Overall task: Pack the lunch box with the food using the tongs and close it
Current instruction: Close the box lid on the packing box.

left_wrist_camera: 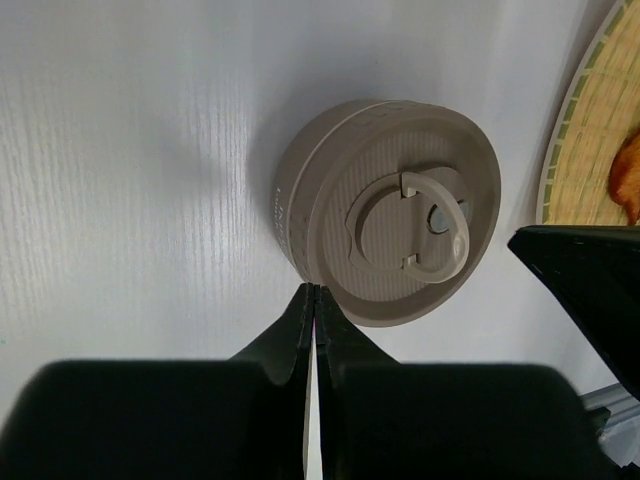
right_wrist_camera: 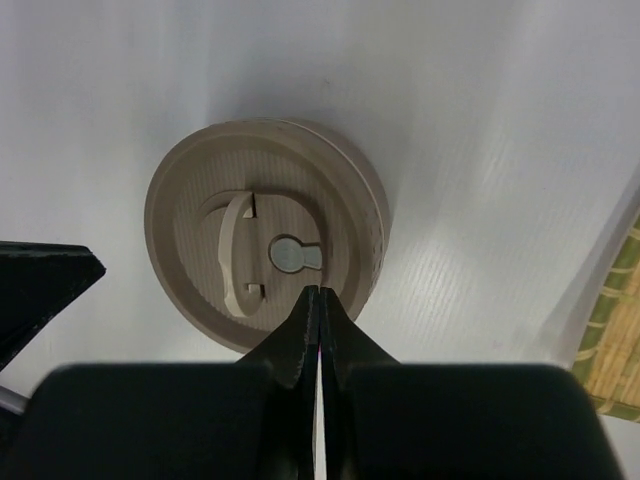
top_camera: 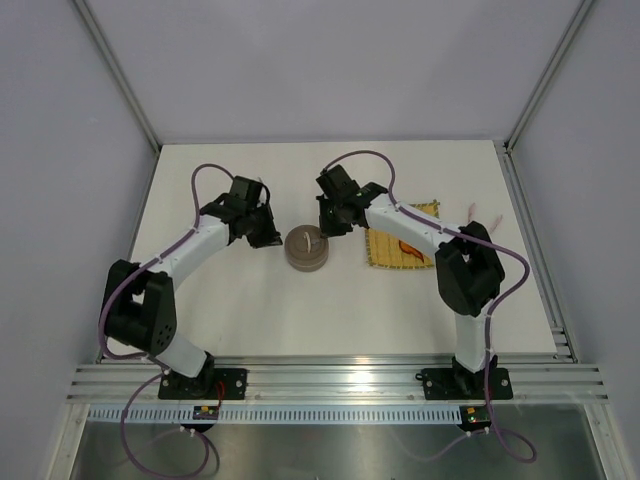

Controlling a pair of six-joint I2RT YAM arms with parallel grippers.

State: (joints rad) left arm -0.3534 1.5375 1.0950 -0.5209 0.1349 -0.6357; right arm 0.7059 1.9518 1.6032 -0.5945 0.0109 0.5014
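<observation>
The lunch box (top_camera: 306,249) is a round brownish-grey tin in the middle of the table, with its lid on. The lid's ring handle (left_wrist_camera: 445,225) stands up. My left gripper (top_camera: 272,240) is just left of the tin and shut on nothing; in the left wrist view its tips (left_wrist_camera: 315,290) meet at the lid's rim. My right gripper (top_camera: 328,228) is just right of the tin, also shut and empty, with its tips (right_wrist_camera: 316,292) over the lid's edge (right_wrist_camera: 265,230). An orange piece of food (top_camera: 408,248) lies on the mat. I cannot make out the tongs.
A square yellow woven mat (top_camera: 385,255) lies right of the tin, partly under my right arm, and its edge shows in both wrist views (left_wrist_camera: 590,130) (right_wrist_camera: 620,340). Grey walls close in the white table on three sides.
</observation>
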